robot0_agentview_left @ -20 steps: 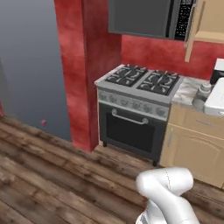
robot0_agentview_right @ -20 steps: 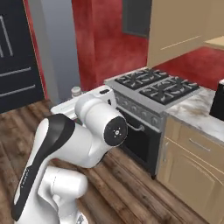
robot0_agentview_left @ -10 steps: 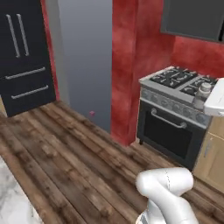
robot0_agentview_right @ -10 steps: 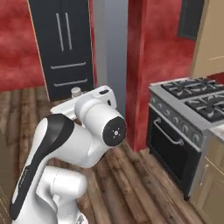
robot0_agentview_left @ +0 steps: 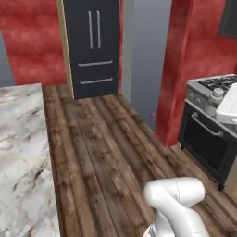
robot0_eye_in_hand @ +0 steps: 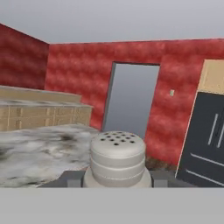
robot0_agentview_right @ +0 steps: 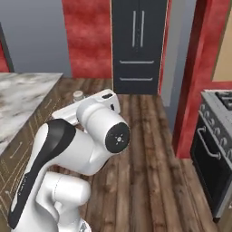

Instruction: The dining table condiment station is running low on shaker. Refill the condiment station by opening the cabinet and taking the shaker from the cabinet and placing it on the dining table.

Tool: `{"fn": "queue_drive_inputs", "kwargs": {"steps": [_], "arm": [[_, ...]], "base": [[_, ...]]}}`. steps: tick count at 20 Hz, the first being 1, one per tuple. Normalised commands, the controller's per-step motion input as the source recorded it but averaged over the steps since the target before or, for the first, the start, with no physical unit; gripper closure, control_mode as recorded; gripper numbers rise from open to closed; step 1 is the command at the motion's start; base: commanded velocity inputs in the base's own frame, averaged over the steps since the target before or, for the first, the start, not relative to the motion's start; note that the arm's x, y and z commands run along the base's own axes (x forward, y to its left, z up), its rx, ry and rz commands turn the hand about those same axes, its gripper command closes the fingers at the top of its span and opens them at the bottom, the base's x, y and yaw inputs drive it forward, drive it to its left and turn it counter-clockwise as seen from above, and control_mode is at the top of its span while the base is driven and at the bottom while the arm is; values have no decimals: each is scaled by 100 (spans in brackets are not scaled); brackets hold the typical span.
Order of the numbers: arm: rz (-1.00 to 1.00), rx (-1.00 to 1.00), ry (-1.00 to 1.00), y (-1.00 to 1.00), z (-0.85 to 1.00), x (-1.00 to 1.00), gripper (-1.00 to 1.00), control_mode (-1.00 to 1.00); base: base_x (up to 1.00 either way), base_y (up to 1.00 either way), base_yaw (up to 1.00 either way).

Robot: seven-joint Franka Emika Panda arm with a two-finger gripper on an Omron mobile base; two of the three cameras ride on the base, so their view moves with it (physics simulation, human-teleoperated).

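Closest to the hand camera, the shaker [robot0_eye_in_hand: 118,158] sits upright between the two dark finger tips of the gripper [robot0_eye_in_hand: 117,178], its perforated rounded cap toward the lens; the jaws are pinching it from both sides. In the right base view the same shaker [robot0_agentview_right: 78,95] pokes up as a small pale cap just past the white hand, above the folded arm. Just beyond it in the hand view spreads the grey-white veined marble top of the dining table [robot0_eye_in_hand: 39,153], with tan wood panelling behind it; the table's marble [robot0_agentview_left: 21,157] fills the left side of the left base view and its tan wood side [robot0_agentview_right: 27,136] runs beside the arm in the right base view. A dark wooden plank floor [robot0_agentview_left: 106,152] lies between the table and the far wall. On the right stands a black-fronted stove [robot0_agentview_left: 208,134] with a silver handle and burners on top, next to a red pillar [robot0_agentview_left: 178,69]. At the far end a black refrigerator [robot0_agentview_left: 92,46] with silver bar handles stands against the red wall [robot0_agentview_right: 86,36], and a grey doorway [robot0_eye_in_hand: 131,98] opens beside it.
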Motion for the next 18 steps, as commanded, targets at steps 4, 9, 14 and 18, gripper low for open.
{"fn": "queue_drive_inputs", "kwargs": {"steps": [4,9,14,18], "arm": [[0,0,0,0,0,0,100,100],[0,0,0,0,0,0,100,100],[0,0,0,0,0,0,100,100],[0,0,0,0,0,0,100,100]], "base": [[-80,-64,63],[-72,-34,61],[-58,-11,60],[-58,0,59]]}}
